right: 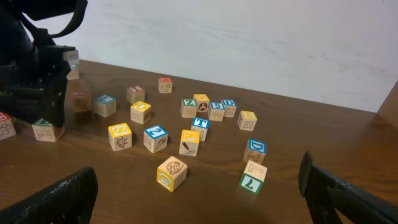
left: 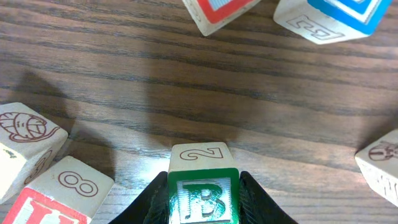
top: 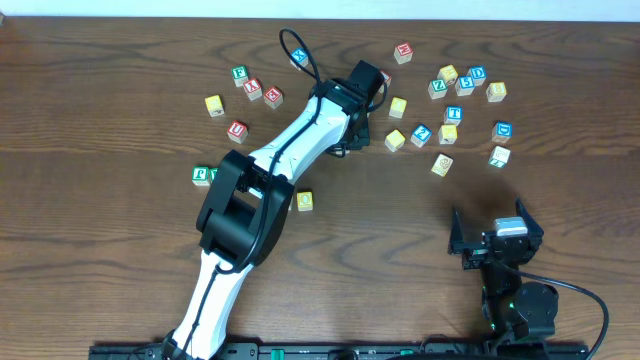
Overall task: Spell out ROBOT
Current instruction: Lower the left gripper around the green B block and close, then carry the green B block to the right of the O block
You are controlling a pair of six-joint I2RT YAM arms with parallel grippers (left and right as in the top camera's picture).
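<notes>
A wooden cube with a green B (left: 203, 199) and a "2" on its far face sits between the black fingers of my left gripper (left: 203, 186). Both fingers press against its sides, and it rests on the table. From overhead the left gripper (top: 372, 97) points down at the back middle of the table and hides this cube. A blue T cube (top: 453, 114) stands in the cluster at the right. A yellow-faced cube (top: 304, 201) lies beside the left arm. My right gripper (top: 490, 224) hangs open and empty near the front right.
Close to the B cube are a red-lettered cube with an 8 (left: 59, 193), a ball-picture cube (left: 25, 134), a red cube (left: 217, 9) and a blue cube (left: 336, 15). Several cubes are scattered at the back left (top: 252, 88). A green 7 cube (right: 252, 177) lies before the right gripper.
</notes>
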